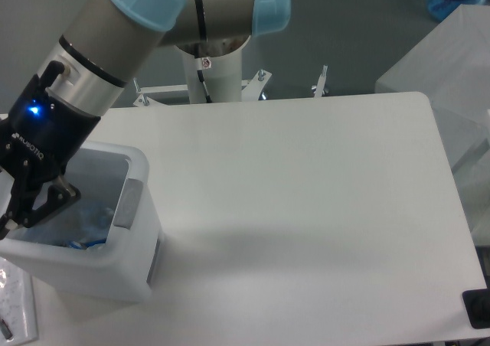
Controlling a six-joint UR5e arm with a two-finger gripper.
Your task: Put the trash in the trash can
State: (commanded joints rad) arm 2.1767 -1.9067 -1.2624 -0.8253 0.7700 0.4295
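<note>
End effector (31, 204) hangs over the open mouth of the trash can (134, 277) at 8 o'clock on the tabletop (306, 193), fingers spread with nothing visibly between them; the bottle (86, 227) appears to lie inside the can already, seen as a blur of blue and clear plastic. The pouch (15, 296) lies flat on the tabletop just beside the can at 7 o'clock, partly cut off by the frame edge. Judging by looks it's light, limp and slick, so I'd pinch a raised edge or corner rather than the flat middle.
</note>
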